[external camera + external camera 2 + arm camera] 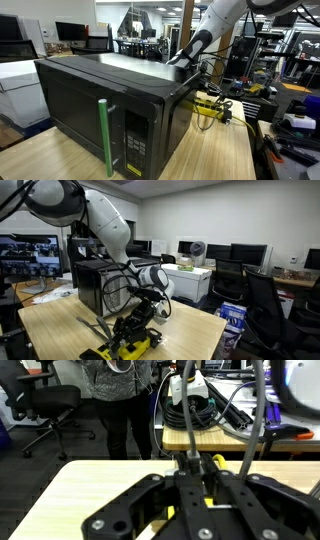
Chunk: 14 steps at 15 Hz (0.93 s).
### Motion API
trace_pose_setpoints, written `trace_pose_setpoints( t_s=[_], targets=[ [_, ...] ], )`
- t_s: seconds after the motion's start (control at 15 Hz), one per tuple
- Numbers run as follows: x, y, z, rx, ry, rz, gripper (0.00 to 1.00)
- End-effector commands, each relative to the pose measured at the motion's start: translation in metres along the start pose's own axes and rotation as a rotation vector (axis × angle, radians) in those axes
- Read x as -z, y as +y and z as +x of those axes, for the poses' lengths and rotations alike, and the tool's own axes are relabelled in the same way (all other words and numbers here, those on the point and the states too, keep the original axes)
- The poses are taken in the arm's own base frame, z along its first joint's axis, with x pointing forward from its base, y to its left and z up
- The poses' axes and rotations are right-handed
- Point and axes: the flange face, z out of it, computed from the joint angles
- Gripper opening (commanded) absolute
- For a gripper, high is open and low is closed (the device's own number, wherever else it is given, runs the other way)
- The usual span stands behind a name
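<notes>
My gripper (200, 472) is low over the wooden table (90, 490), behind a black microwave (100, 100) that also shows in the other exterior view (95, 285). Its fingers are drawn close together around the plug of a cable, above a yellow and black object (214, 462). The thin grey cable (186, 415) rises from the fingertips. In an exterior view the gripper (143, 318) sits just above the yellow and black object (132, 346) near the table's front corner. In an exterior view the arm (200, 45) reaches down behind the microwave, the gripper is hidden there, and the yellow object (210, 106) lies beside the microwave.
The microwave door has a green handle (104, 135). A person (120, 390) stands beyond the table's edge, next to an office chair (45, 405). A second table holds coiled black cables (205, 410). Desks with monitors (240, 255) and chairs (265, 295) fill the room.
</notes>
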Motion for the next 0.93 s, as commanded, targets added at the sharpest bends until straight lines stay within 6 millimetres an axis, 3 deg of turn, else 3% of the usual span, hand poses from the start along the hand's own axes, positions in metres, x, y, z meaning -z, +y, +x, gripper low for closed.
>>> trace_pose_setpoints(
  t_s=[0.0, 0.33, 0.47, 0.87],
  targets=[
    [-0.001, -0.001, 0.009, 0.031, 0.001, 0.057, 0.05],
    [-0.005, 0.005, 0.015, 0.033, -0.032, 0.05, 0.05],
    [-0.007, 0.004, 0.019, 0.107, -0.067, 0.017, 0.05],
    [0.002, 0.005, 0.03, 0.162, -0.015, -0.001, 0.05]
  ],
)
